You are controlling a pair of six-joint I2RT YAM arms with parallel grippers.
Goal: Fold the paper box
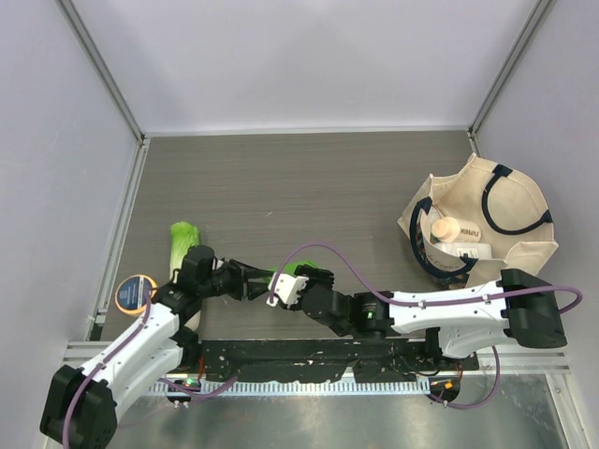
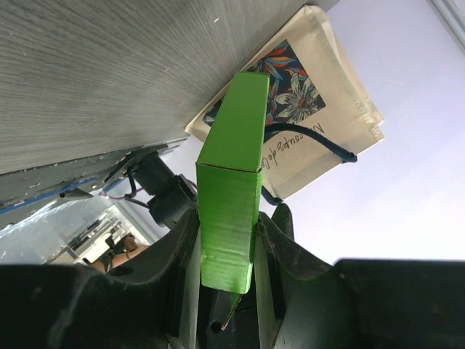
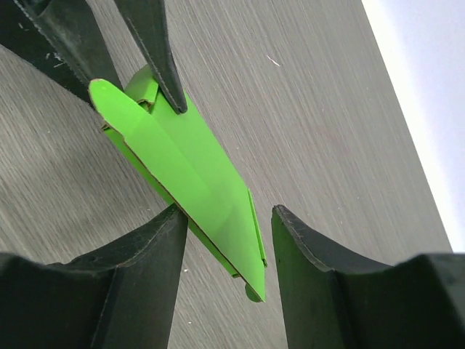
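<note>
The paper box [image 1: 290, 269] is bright green cardboard, partly folded into a slim sleeve and held off the table between the two arms. My left gripper [image 2: 229, 218] is shut on one end of the paper box [image 2: 232, 167], both fingers pressed flat on its sides. My right gripper [image 3: 229, 214] straddles the other, pointed end of the paper box [image 3: 189, 167]. Its left finger touches the cardboard and its right finger stands apart with a gap, so it is open. The left gripper's fingertips [image 3: 156, 43] show at the top of the right wrist view.
A pale-green cabbage [image 1: 183, 241] lies at the left, with a round orange-and-blue object [image 1: 135, 292] beside the left arm. A beige tote bag [image 1: 487, 224] holding a bottle [image 1: 449, 230] stands at the right. Dark wood-grain table [image 1: 299, 187] spreads behind.
</note>
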